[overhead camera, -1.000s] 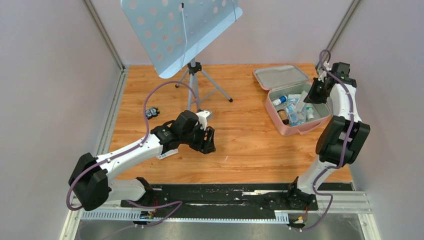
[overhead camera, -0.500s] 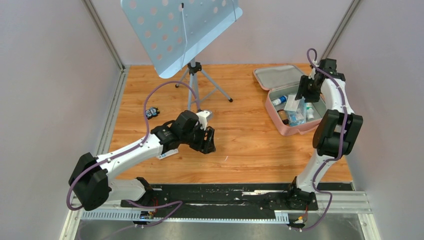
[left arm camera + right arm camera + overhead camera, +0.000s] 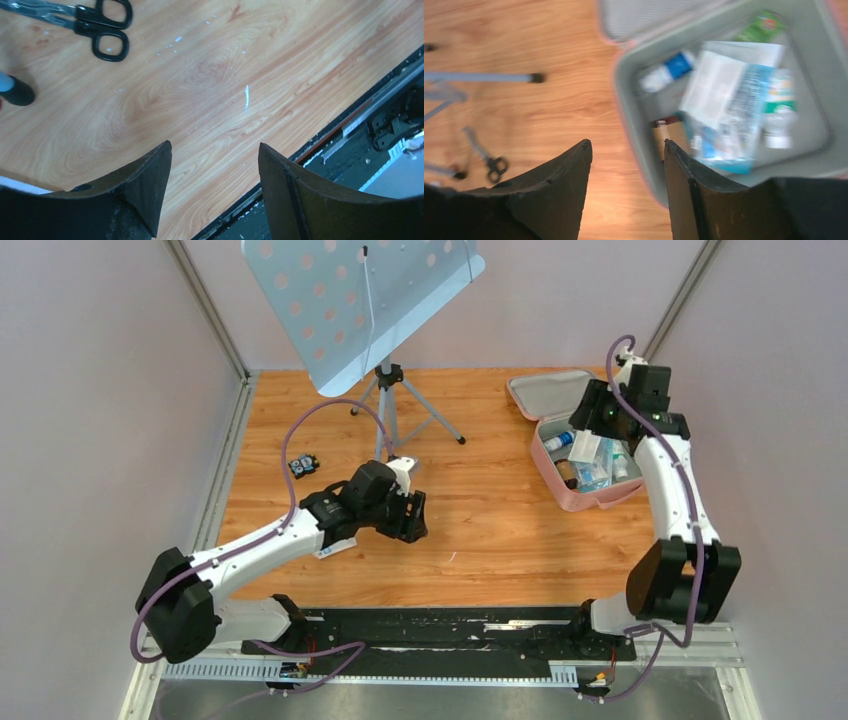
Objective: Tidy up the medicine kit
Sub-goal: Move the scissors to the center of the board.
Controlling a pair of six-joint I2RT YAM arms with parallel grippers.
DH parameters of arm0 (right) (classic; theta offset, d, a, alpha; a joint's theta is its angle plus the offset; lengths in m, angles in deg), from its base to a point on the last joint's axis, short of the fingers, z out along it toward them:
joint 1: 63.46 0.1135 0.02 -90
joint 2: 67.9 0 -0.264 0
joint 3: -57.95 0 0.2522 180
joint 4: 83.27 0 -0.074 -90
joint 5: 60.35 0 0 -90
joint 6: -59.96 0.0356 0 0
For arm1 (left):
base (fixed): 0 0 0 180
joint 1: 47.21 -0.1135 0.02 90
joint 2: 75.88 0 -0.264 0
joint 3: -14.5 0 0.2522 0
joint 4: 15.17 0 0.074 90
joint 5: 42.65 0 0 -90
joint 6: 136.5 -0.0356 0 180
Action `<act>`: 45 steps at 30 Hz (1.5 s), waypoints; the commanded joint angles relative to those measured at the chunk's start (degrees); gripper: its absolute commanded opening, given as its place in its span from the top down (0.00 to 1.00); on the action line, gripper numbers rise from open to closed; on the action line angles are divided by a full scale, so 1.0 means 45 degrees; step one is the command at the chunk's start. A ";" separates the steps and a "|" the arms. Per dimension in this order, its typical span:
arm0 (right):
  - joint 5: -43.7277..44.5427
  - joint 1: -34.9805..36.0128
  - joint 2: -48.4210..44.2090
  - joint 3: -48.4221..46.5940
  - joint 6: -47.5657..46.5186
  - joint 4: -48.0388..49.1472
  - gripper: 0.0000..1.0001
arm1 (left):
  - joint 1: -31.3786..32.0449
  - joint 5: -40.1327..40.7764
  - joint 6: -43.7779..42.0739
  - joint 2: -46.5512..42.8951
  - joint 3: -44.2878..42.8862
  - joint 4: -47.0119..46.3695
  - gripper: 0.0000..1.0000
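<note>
The medicine kit (image 3: 575, 502) is a pink zip case lying open at the right of the table, its grey-lined lid (image 3: 560, 392) folded back. Bottles and blue-white packets (image 3: 592, 462) fill its tray. My right gripper (image 3: 598, 420) hangs above the tray's far side, open with nothing between its fingers. In the right wrist view the kit (image 3: 626, 105) lies blurred below the right gripper (image 3: 627, 141). My left gripper (image 3: 413, 519) hovers low over the bare table middle, open and empty. In the left wrist view wood and part of the black base rail show between the left gripper's (image 3: 214, 145) fingers.
A music stand (image 3: 360, 300) on a tripod (image 3: 395, 410) occupies the back middle. Black-handled scissors (image 3: 102, 27) lie on the wood near a stand foot (image 3: 17, 91); the scissors (image 3: 491, 161) also show in the right wrist view. A small black object (image 3: 304, 466) sits left. The black base rail (image 3: 380, 110) borders the near edge.
My right gripper went from shut to open and rose, moving left and back over the kit. The left arm barely shifted.
</note>
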 commanded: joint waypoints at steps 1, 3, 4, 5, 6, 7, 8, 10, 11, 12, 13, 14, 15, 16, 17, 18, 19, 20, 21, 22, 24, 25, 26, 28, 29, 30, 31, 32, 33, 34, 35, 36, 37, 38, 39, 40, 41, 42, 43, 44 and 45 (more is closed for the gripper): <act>-0.1892 0.1811 -0.1988 0.2076 0.1496 0.2537 0.46 | -0.0042 0.1799 0.0494 -0.1115 -0.0115 -0.0187 0.27; -0.1956 0.3378 -0.2579 0.3137 0.1858 0.3399 0.46 | -0.0154 0.2646 0.0788 -0.1500 0.0042 -0.0054 0.27; -0.1668 0.4084 -0.2761 0.3625 0.2066 0.3774 0.46 | -0.0213 0.2921 0.1078 -0.1603 0.0132 0.0041 0.24; -0.1386 0.4802 -0.2840 0.4045 0.2254 0.4124 0.46 | -0.0379 0.3332 0.1178 -0.1812 0.0183 0.0205 0.23; -0.1207 0.5448 -0.2801 0.4461 0.2451 0.4470 0.46 | -0.0462 0.3460 0.1356 -0.1925 0.0305 0.0268 0.23; -0.1043 0.5966 -0.2664 0.4760 0.2700 0.4753 0.46 | -0.0592 0.3770 0.1435 -0.2195 0.0367 0.0359 0.23; -0.0939 0.6500 -0.2469 0.4961 0.2941 0.4976 0.46 | -0.0669 0.3952 0.1650 -0.2361 0.0502 0.0460 0.23; -0.0576 0.7527 -0.1878 0.5228 0.3305 0.5552 0.46 | -0.0753 0.4450 0.1936 -0.2923 0.0766 0.0613 0.23; -0.0285 0.8294 -0.1572 0.5312 0.3361 0.5804 0.46 | -0.0785 0.4857 0.2076 -0.3309 0.0871 0.0697 0.23; 0.0152 0.8839 -0.1261 0.5342 0.3326 0.6050 0.46 | -0.0859 0.5301 0.2347 -0.3523 0.1048 0.0901 0.22; 0.0575 0.9322 -0.0934 0.5319 0.3246 0.6235 0.46 | -0.0907 0.5538 0.2659 -0.3938 0.1149 0.1026 0.22; 0.0948 0.9761 -0.0580 0.5284 0.3148 0.6446 0.46 | -0.1016 0.5959 0.2838 -0.4130 0.1332 0.1320 0.21; 0.1304 1.0138 -0.0292 0.5263 0.3036 0.6733 0.46 | -0.1093 0.6130 0.3163 -0.4505 0.1418 0.1480 0.21; 0.1622 1.0503 0.0008 0.5353 0.2844 0.7155 0.46 | -0.1248 0.6464 0.3334 -0.4886 0.1565 0.1810 0.21; 0.2006 1.0858 0.0233 0.5543 0.2598 0.7772 0.46 | -0.1316 0.6607 0.3668 -0.5064 0.1632 0.1959 0.21; 0.2360 1.1174 0.0427 0.5842 0.2296 0.8405 0.46 | -0.1436 0.6910 0.3821 -0.5240 0.1780 0.2208 0.21; 0.2533 1.1455 0.0588 0.6295 0.2004 0.9652 0.46 | -0.1478 0.7045 0.4102 -0.5627 0.1847 0.2324 0.21; 0.2560 1.1675 0.0733 0.6742 0.1481 1.0752 0.46 | -0.1540 0.7357 0.4243 -0.6002 0.1951 0.2553 0.21; 0.2561 1.1845 0.0910 0.7088 0.1155 1.1681 0.46 | -0.1550 0.7513 0.4496 -0.6168 0.2011 0.2672 0.20; 0.2568 1.1944 0.1152 0.7276 0.0978 1.2366 0.46 | -0.1558 0.7854 0.4626 -0.6445 0.2021 0.2953 0.20; 0.2563 1.2016 0.1788 0.7202 0.0692 1.2940 0.48 | -0.1550 0.8302 0.4920 -0.6795 0.2020 0.3369 0.20; 0.2561 1.2041 0.2113 0.6992 0.0607 1.2955 0.49 | -0.1567 0.8415 0.5021 -0.6907 0.2028 0.3581 0.20; 0.2544 1.2071 0.2425 0.6795 0.0516 1.2938 0.51 | -0.1564 0.8559 0.5054 -0.7074 0.2040 0.3645 0.20; 0.2537 1.2159 0.2863 0.6543 0.0266 1.3161 0.55 | -0.1561 0.8725 0.5125 -0.7279 0.2064 0.3829 0.20; 0.2555 1.2215 0.3042 0.6448 0.0120 1.3259 0.56 | -0.1565 0.8773 0.5185 -0.7335 0.2078 0.3915 0.20; 0.2570 1.2254 0.3178 0.6307 0.0001 1.3246 0.56 | -0.1563 0.8814 0.5195 -0.7454 0.2084 0.3949 0.20; 0.2554 1.2278 0.3342 0.6104 -0.0099 1.3130 0.56 | -0.1566 0.8847 0.5236 -0.7510 0.2098 0.4024 0.20; 0.2553 1.2298 0.3526 0.5856 -0.0165 1.2955 0.56 | -0.1563 0.8891 0.5296 -0.7600 0.2104 0.4052 0.20; 0.2555 1.2328 0.3700 0.5632 -0.0264 1.2779 0.56 | -0.1575 0.8905 0.5319 -0.7651 0.2108 0.4113 0.20; 0.2562 1.2373 0.3869 0.5426 -0.0374 1.2654 0.57 | -0.1578 0.8954 0.5370 -0.7738 0.2118 0.4126 0.20; 0.2817 1.2440 0.4014 0.5254 -0.0497 1.2585 0.57 | -0.1564 0.8976 0.5405 -0.7779 0.2131 0.4200 0.20; 0.3033 1.2539 0.4150 0.5076 -0.0647 1.2540 0.57 | -0.1562 0.9001 0.5445 -0.7834 0.2140 0.4228 0.20; 0.3078 1.2590 0.4289 0.4981 -0.0771 1.2485 0.57 | -0.1566 0.9037 0.5452 -0.7866 0.2161 0.4284 0.20; 0.3140 1.2690 0.4428 0.4795 -0.0891 1.2412 0.57 | -0.1573 0.9056 0.5467 -0.7924 0.2155 0.4300 0.20; 0.3209 1.2765 0.4592 0.4635 -0.1011 1.2308 0.57 | -0.1578 0.9075 0.5472 -0.7950 0.2160 0.4351 0.20; 0.3252 1.2828 0.4764 0.4452 -0.1124 1.2151 0.57 | -0.1579 0.9095 0.5477 -0.7994 0.2164 0.4372 0.20; 0.3311 1.2877 0.4946 0.4268 -0.1175 1.1951 0.57 | -0.1575 0.9104 0.5477 -0.8024 0.2162 0.4388 0.20; 0.3375 1.2932 0.5133 0.4147 -0.1220 1.1831 0.57 | -0.1567 0.9109 0.5468 -0.8029 0.2165 0.4401 0.20; 0.3417 1.2971 0.5246 0.4083 -0.1240 1.1774 0.57 | -0.1572 0.9103 0.5463 -0.8033 0.2167 0.4410 0.20; 0.3459 1.2993 0.5371 0.4046 -0.1258 1.1755 0.57 | -0.1568 0.9099 0.5460 -0.8034 0.2168 0.4407 0.20; 0.3523 1.3015 0.5471 0.4014 -0.1250 1.1689 0.57 | -0.1574 0.9096 0.5459 -0.8034 0.2178 0.4410 0.20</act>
